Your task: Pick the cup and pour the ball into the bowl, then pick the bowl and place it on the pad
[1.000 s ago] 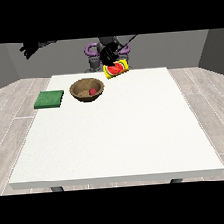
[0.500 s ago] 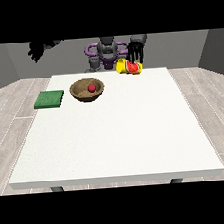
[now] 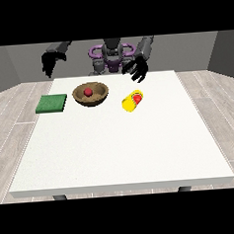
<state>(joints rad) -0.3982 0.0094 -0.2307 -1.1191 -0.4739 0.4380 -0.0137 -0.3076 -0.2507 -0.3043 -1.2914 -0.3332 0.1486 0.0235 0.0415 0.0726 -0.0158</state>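
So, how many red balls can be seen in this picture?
1. The red ball lies inside the wooden bowl. The yellow cup lies on its side on the table, right of the bowl, with red on its outside; that looks like a print, not a second ball.

Even, bright light from overhead; white table (image 3: 119, 148) evenly lit, no glare. Soft faint shadows under bowl (image 3: 90, 94) & cup (image 3: 132, 101). Back walls darker grey. No blur, no edge distortion.
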